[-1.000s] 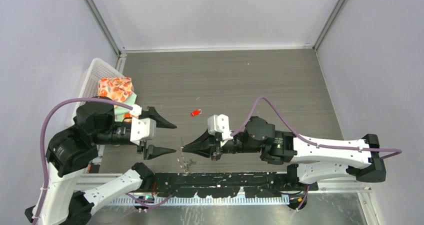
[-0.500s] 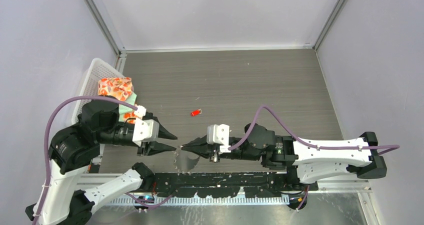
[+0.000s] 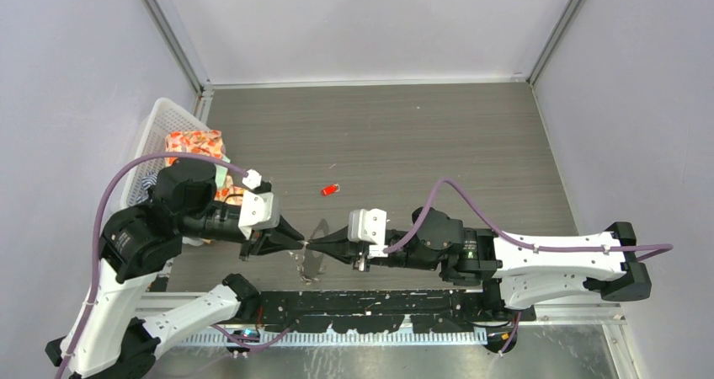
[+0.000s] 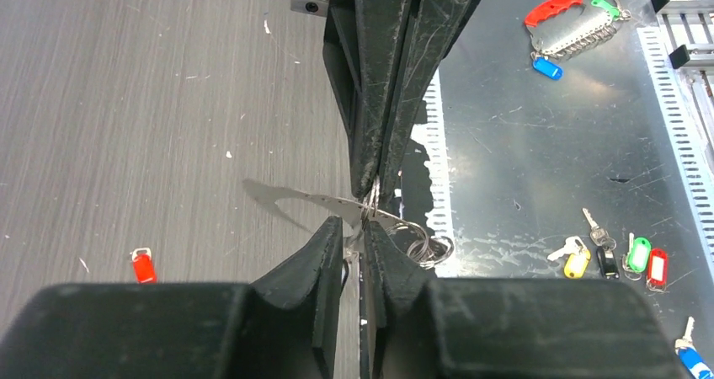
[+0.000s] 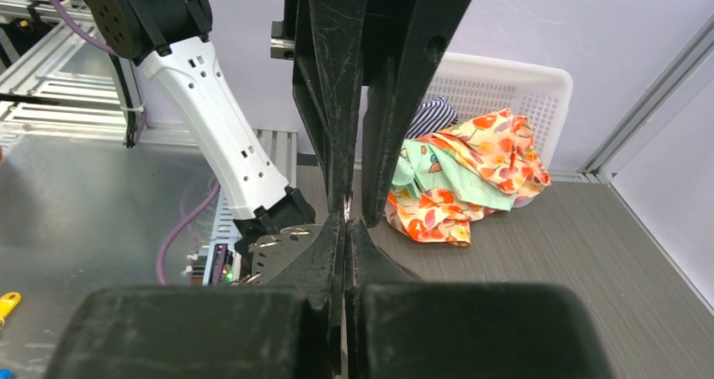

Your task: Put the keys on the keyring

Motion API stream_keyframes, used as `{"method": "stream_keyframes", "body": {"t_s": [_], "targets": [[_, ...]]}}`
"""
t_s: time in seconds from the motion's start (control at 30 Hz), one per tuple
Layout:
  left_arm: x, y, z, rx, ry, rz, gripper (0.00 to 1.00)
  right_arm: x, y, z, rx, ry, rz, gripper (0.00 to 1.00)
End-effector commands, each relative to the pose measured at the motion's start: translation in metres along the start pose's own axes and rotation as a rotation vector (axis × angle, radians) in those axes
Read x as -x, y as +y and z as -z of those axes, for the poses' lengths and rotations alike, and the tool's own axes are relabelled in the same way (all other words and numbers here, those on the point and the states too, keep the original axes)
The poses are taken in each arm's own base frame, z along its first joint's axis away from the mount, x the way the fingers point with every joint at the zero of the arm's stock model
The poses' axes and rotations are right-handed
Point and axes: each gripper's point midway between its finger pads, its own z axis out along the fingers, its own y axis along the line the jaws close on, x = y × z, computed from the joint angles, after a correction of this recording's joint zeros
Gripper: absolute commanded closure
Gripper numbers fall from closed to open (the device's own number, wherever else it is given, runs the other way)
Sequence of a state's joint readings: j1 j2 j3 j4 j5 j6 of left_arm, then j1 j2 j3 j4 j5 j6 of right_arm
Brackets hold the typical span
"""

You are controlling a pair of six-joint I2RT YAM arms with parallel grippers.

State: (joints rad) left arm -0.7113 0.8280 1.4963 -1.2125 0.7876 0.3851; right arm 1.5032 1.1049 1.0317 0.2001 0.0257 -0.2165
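Tabletop [image 3: 421, 135] grey wood-grain, red key [image 3: 329, 190], lilac walls [image 3: 379, 25]

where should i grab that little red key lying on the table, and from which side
Take the red key by its plastic head, coming straight down and pinching across the head's long edges. It lies flat on the table, so only those edges offer a hold; the short silver end looks too thin.

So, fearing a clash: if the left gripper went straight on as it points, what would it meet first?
The keyring, right at the tips of the left gripper; just behind it, probably, the right gripper.
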Motion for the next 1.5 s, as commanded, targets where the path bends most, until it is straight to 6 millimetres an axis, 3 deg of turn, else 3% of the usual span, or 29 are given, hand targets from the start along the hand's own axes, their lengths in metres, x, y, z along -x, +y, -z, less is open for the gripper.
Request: {"method": "stream_keyframes", "body": {"t_s": [0.0,0.13,0.3,0.47,0.57,0.67,0.93,1.23,1.47], "targets": [[0.016,-0.001,0.000,0.003,-0.068,0.010,0.86,0.034,-0.008,0.003,-0.031,-0.104,0.014,0.99],[0.018,-0.001,0.000,0.001,-0.076,0.009,0.98,0.035,-0.009,0.002,-0.035,-0.108,0.011,0.99],[0.020,0.003,0.003,0.040,-0.088,-0.010,1.00,0.032,-0.007,0.003,-0.032,-0.101,-0.004,0.96],[0.018,0.006,0.003,0.051,-0.080,-0.049,1.00,0.027,-0.006,0.008,-0.034,-0.084,-0.035,0.75],[0.010,0.003,0.003,0.019,-0.042,-0.116,1.00,0.026,-0.007,0.012,-0.035,-0.048,-0.050,0.57],[0.004,0.005,0.004,-0.004,0.006,-0.162,1.00,0.027,-0.011,0.016,-0.024,0.028,-0.049,0.47],[-0.004,0.007,0.002,-0.052,0.058,-0.275,1.00,0.020,-0.033,0.019,0.069,0.182,-0.143,0.46],[-0.009,0.020,0.001,-0.018,0.093,-0.337,1.00,0.018,-0.017,0.008,0.284,0.239,-0.194,0.52],[-0.010,0.027,-0.002,0.009,0.103,-0.319,1.00,0.007,-0.020,0.000,0.276,0.275,-0.193,0.57]]}}
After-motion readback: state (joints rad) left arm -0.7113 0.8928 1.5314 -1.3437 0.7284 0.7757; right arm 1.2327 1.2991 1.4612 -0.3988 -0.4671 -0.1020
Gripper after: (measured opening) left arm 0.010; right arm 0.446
